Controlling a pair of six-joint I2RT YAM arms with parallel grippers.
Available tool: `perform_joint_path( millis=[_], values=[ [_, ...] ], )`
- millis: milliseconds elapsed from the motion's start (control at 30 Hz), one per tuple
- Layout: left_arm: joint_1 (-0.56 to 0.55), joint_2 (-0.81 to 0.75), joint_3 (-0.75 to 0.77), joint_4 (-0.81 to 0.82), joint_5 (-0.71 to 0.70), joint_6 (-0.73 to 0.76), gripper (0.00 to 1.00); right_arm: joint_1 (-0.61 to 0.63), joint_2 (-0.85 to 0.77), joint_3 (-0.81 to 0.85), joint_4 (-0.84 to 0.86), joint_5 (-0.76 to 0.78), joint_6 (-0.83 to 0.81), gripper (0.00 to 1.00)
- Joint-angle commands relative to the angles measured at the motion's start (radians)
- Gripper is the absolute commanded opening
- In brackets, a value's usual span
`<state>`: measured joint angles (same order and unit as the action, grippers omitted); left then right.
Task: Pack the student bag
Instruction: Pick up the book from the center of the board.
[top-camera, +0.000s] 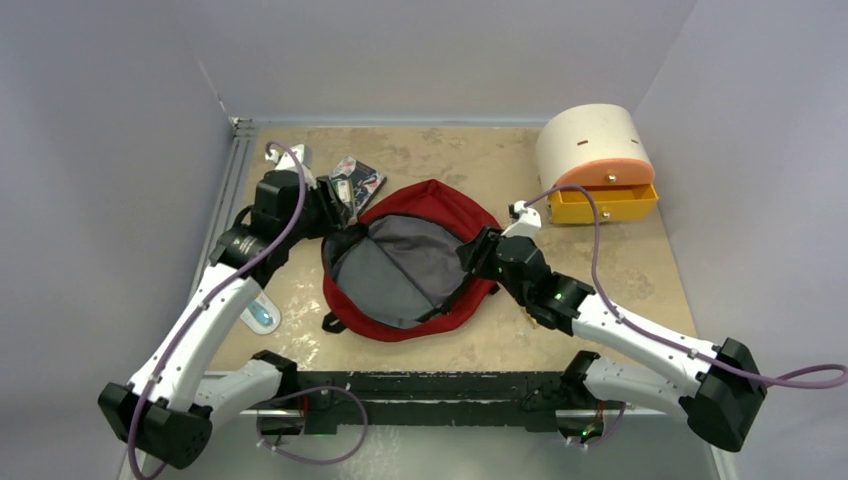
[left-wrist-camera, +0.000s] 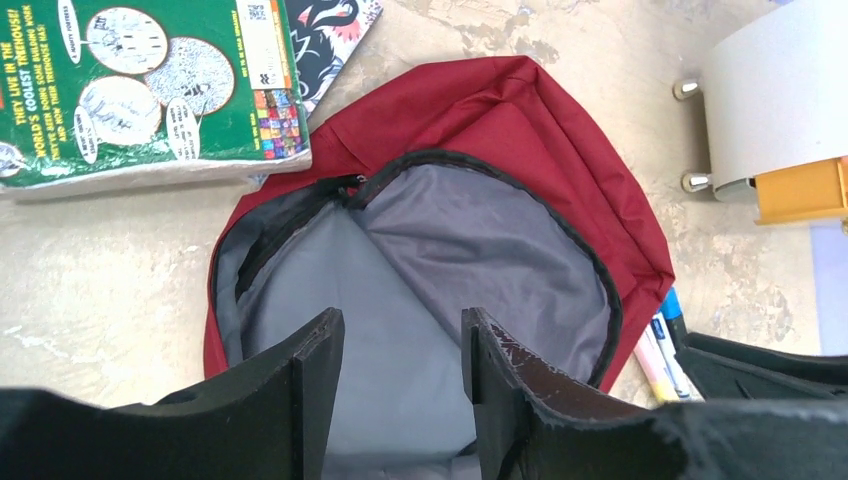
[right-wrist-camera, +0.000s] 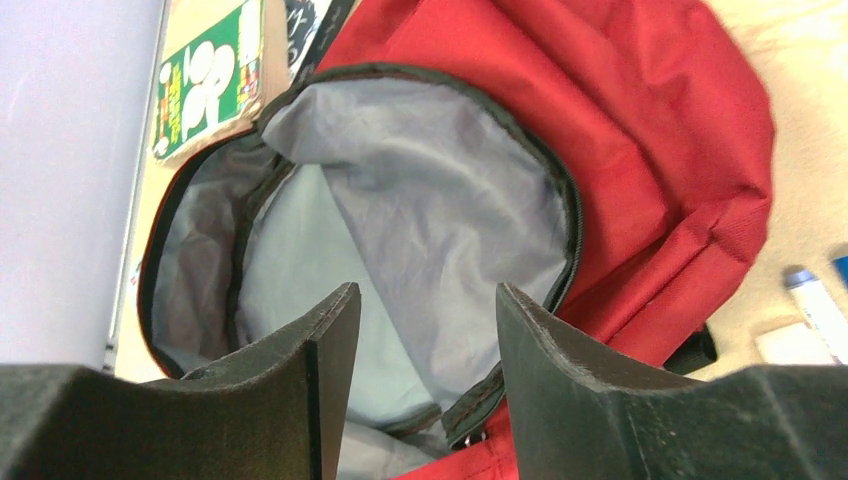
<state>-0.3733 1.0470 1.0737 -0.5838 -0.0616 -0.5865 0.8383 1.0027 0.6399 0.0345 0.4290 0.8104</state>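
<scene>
Our left fingers (left-wrist-camera: 315, 390) stood apart, gripping nothing, above one rim of the open red backpack (left-wrist-camera: 520, 130). It lay flat on the surface (top-camera: 440, 150) between both pairs of fingers. A green book (left-wrist-camera: 140, 90) lay beyond the left fingers, beside the backpack. Our right fingers (right-wrist-camera: 330, 370) also stood apart over the opposite rim, grey lining showing between them. Beyond them stood a drawer box (top-camera: 595, 160).

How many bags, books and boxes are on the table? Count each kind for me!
Bag: 1
Books: 2 (green book, black-and-red book)
Drawer box: 1
Total: 4
</scene>
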Motion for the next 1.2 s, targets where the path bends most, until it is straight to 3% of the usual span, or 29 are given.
perform_joint_path(
  millis=[0, 300, 600, 833, 967, 1167],
  values=[
    [0.005, -0.069, -0.013, -0.112, -0.022, -0.06, 0.47, -0.002, -0.006, 0.062, -0.023, -0.096, 0.052, 0.56],
    [0.005, -0.156, -0.033, -0.234, 0.02, -0.108, 0.48, -0.002, 0.026, 0.114, -0.068, -0.198, 0.045, 0.67],
    [0.005, -0.141, -0.009, -0.286, 0.057, -0.09, 0.49, -0.003, 0.101, 0.228, -0.039, -0.26, 0.073, 0.76],
    [0.005, -0.042, 0.012, -0.19, 0.083, -0.039, 0.5, -0.002, 0.292, 0.434, -0.066, -0.3, 0.006, 0.8],
    [0.005, 0.026, 0.028, -0.144, 0.016, -0.031, 0.52, -0.002, 0.389, 0.512, 0.008, -0.354, -0.061, 0.8],
    [0.075, 0.159, 0.094, -0.012, -0.007, 0.024, 0.65, -0.01, 0.656, 0.79, -0.044, -0.406, -0.166, 0.8]
  ],
)
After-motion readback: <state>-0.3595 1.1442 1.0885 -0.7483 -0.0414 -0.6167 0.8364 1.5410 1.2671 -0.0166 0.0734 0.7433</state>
